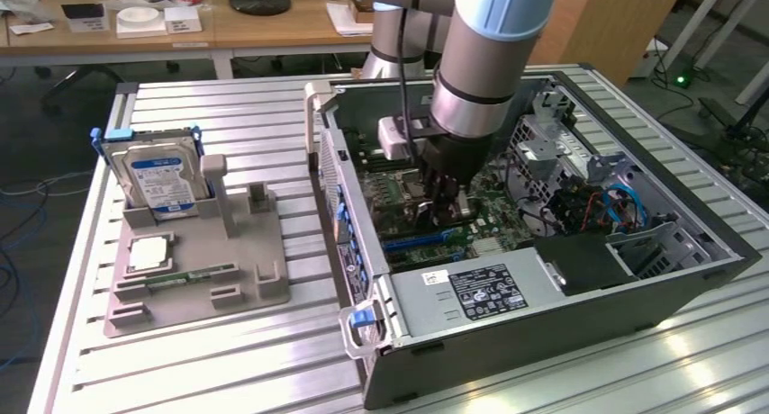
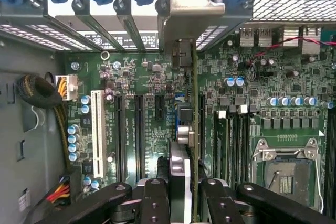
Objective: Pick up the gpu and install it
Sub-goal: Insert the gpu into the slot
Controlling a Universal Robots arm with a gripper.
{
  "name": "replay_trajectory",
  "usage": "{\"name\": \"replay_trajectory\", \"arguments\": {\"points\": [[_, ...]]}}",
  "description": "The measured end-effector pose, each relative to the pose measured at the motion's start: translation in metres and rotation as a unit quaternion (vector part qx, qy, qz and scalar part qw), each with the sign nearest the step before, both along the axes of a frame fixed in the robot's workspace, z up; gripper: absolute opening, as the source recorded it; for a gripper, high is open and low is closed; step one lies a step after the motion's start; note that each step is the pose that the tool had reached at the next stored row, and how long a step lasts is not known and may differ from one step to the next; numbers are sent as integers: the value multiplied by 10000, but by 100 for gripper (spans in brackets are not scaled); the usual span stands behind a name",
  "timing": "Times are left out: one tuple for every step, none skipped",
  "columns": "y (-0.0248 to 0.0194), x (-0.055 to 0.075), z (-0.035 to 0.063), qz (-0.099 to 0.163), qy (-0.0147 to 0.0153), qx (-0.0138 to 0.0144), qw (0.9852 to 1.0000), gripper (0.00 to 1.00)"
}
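The gpu (image 2: 195,108), a thin dark green card with a silver bracket (image 2: 191,6) at one end, is gripped edge-on by the narrowly parted jaws above the motherboard (image 2: 136,77).

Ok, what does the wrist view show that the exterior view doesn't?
Wrist view: the gpu edge-on between the jaws, its silver bracket near the rear slot openings, and the empty CPU socket. Exterior view: the grey tray beside the case, holding the hard drive and memory stick. Both: the motherboard inside the open case.
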State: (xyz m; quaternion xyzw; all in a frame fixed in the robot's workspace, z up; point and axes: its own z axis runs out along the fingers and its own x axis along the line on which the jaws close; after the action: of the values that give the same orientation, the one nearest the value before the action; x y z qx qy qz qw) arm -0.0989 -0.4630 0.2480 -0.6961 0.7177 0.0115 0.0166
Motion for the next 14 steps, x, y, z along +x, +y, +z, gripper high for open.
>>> {"name": "replay_trajectory", "arguments": {"points": [[0,-2,-8,3,0,2,10000,28],[0,-2,-15,5,0,4,10000,28],[0,-2,-20,6,0,4,10000,28],[0,-3,-25,8,0,4,10000,28],[-1,-4,-29,9,0,4,10000,28],[0,-4,-33,10,1,4,10000,28],[0,-4,-38,10,0,5,10000,28],[0,-5,-42,10,0,4,10000,28],[-1,-8,-44,9,1,3,10000,28],[0,-12,-46,9,1,3,10000,28],[0,-17,-48,9,0,4,10000,28],[0,-22,-51,10,0,5,10000,28],[0,-25,-52,10,0,4,10000,28],[0,-25,-53,10,1,4,10000,28]]}}
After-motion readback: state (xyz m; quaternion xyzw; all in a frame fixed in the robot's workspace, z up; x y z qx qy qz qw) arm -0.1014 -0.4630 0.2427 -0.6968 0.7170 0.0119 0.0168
